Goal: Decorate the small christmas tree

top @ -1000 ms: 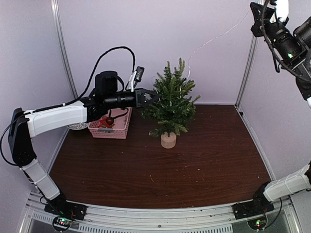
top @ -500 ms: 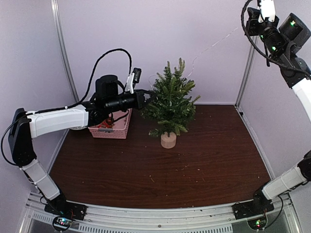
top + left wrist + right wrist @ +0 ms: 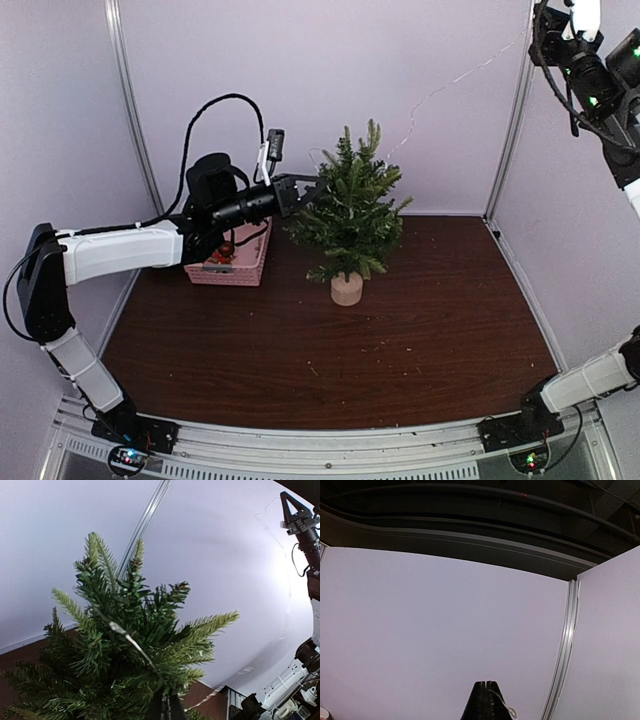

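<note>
The small christmas tree [image 3: 352,215] stands on its pale wooden stump [image 3: 347,289] at the back middle of the table. It fills the left wrist view [image 3: 115,645]. My left gripper [image 3: 312,190] is at the tree's upper left side, shut on a thin light wire [image 3: 132,642] that lies across the branches. The wire [image 3: 450,85] runs from the treetop up to my right gripper [image 3: 545,18], raised high at the top right. In the right wrist view that gripper [image 3: 486,690] is shut on the wire's end [image 3: 502,706].
A pink basket [image 3: 232,262] with red ornaments sits on the table left of the tree, partly under my left arm. Pale walls and metal corner posts [image 3: 510,120] enclose the table. My right arm [image 3: 300,520] shows in the left wrist view.
My left gripper has lifted slightly at the tree's upper left with the wire. My right gripper has shifted slightly to the right.
</note>
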`<state>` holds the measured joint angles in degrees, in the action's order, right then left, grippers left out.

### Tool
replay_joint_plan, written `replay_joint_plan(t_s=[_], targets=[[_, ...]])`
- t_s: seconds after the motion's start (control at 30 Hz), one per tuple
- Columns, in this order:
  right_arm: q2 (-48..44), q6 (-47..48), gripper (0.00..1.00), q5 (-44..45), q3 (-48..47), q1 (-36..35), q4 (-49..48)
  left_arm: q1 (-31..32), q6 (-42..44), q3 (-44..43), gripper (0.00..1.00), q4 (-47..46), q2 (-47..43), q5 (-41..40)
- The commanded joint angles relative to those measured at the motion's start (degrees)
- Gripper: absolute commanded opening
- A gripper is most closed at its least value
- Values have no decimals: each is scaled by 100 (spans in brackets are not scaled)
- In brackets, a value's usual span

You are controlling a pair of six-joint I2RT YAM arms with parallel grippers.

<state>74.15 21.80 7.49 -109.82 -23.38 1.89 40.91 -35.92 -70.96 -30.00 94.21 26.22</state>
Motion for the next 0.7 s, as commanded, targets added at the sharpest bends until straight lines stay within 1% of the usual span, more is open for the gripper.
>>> replay_joint_plan(t_s=[0.0, 0.1, 0.33, 0.43, 0.67], targets=[[-180, -186, 0, -175, -98, 35, -103, -78, -378, 67, 0, -842, 73, 290], [-182, -116, 0, -118, -44, 44, -108, -84, -262, 107, 0, -691, 73, 176], [-235, -141, 0, -41, 513, 96, -172, -74, 17, 241, 0, -555, 83, 120], [-390, -143, 0, 50, 879, 109, -446, -74, 85, 368, 0, -502, 51, 17], [-374, 88, 0, 279, 1130, 165, -530, -65, 71, 599, 0, -649, 130, -155]])
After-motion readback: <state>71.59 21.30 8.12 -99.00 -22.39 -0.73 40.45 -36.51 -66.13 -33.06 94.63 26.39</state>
